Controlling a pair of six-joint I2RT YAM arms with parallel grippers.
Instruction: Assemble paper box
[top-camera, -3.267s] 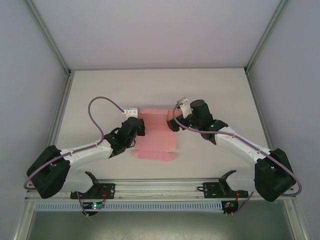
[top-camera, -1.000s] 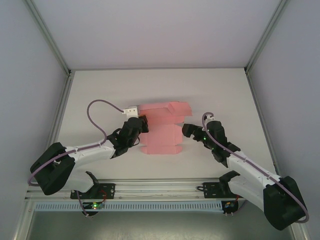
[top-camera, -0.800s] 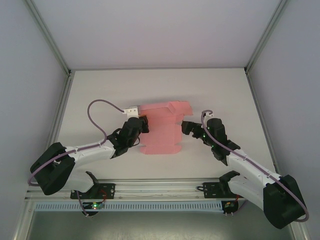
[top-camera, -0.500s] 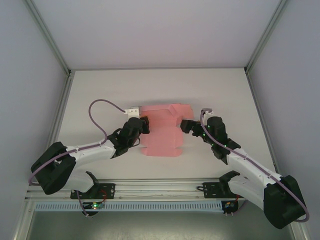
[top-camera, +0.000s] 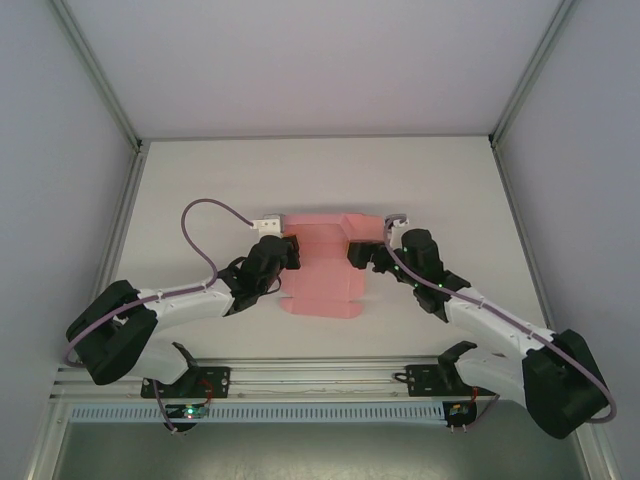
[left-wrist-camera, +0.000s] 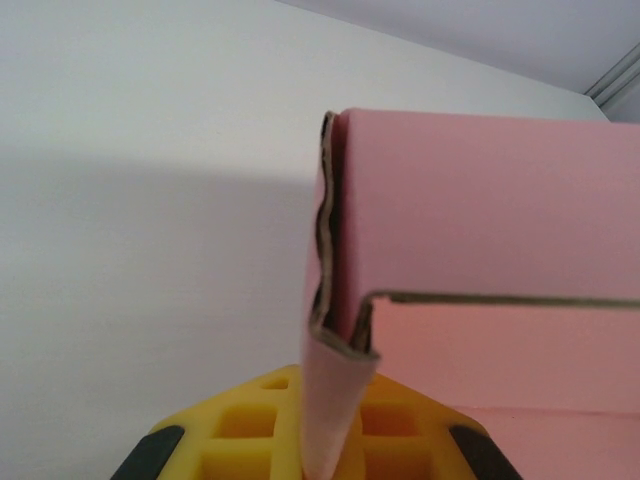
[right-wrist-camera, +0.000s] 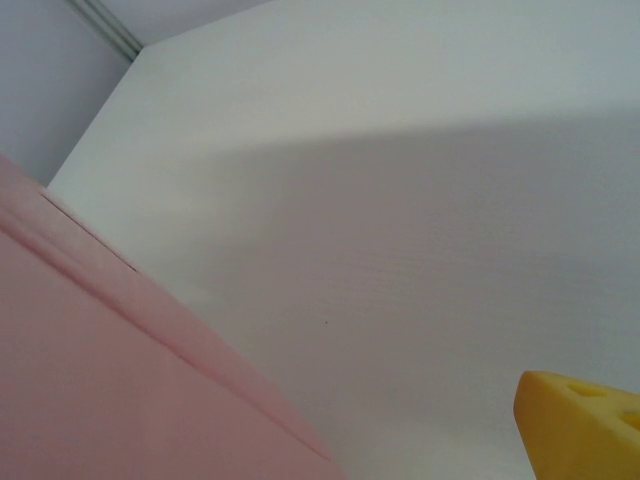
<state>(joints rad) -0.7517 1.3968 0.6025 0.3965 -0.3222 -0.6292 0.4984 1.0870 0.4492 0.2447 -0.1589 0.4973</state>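
The left gripper (top-camera: 288, 250) is pinched tight on a folded-up flap at the left edge of the paper box (top-camera: 320, 275), which stretches away to its right on the table (top-camera: 440, 190). The right gripper (top-camera: 362, 256), jaws spread wide, sits just beside the card's opposite edge.

Left gripper (left-wrist-camera: 325, 430) sat at 6 o'clock, its yellow fingers (left-wrist-camera: 205, 445) pinched on a thin flap of the pink paper box (left-wrist-camera: 480, 200). A folded-up panel ran from centre toward 3 o'clock, its wavy raw edge facing 9. White table (left-wrist-camera: 140, 200) lay from 9 to 12, partly shadowed.
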